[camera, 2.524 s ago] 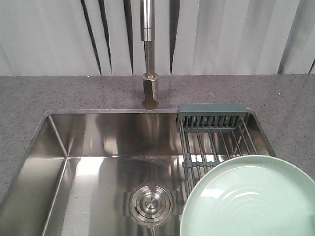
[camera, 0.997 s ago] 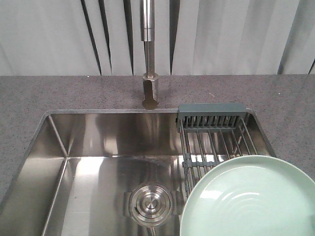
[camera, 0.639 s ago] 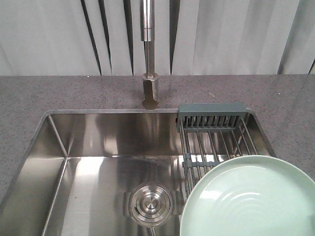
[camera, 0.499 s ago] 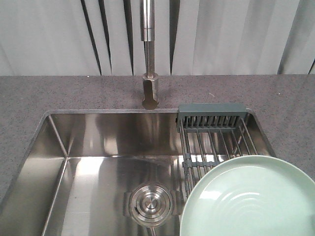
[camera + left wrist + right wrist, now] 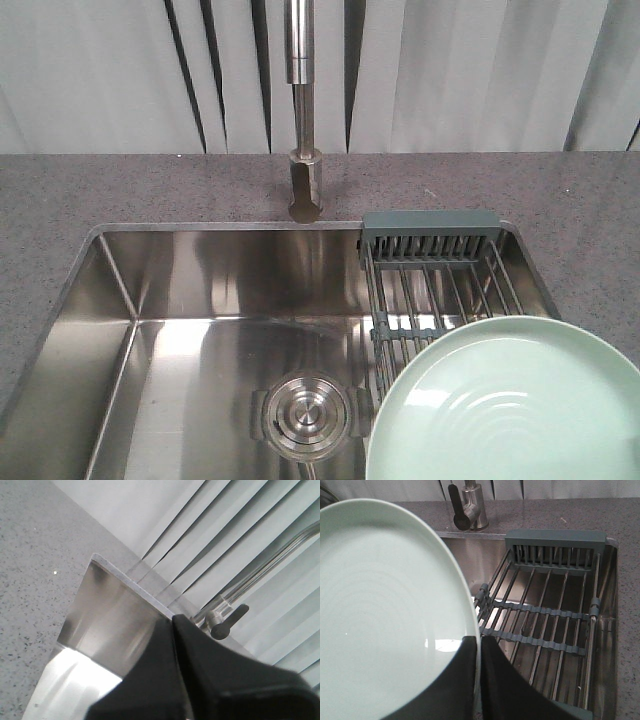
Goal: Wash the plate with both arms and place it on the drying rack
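Over the steel sink (image 5: 200,280) — right claw (image 5: 478,645) pinches the plate (image 5: 385,605) rim; left claw (image 5: 172,627) pressed together.

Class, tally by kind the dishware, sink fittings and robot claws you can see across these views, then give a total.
Plate: 1
Drying rack: 1
Sink: 1
Drain: 1
Faucet: 1
Claws: 2 (left claw, right claw)
Total: 7
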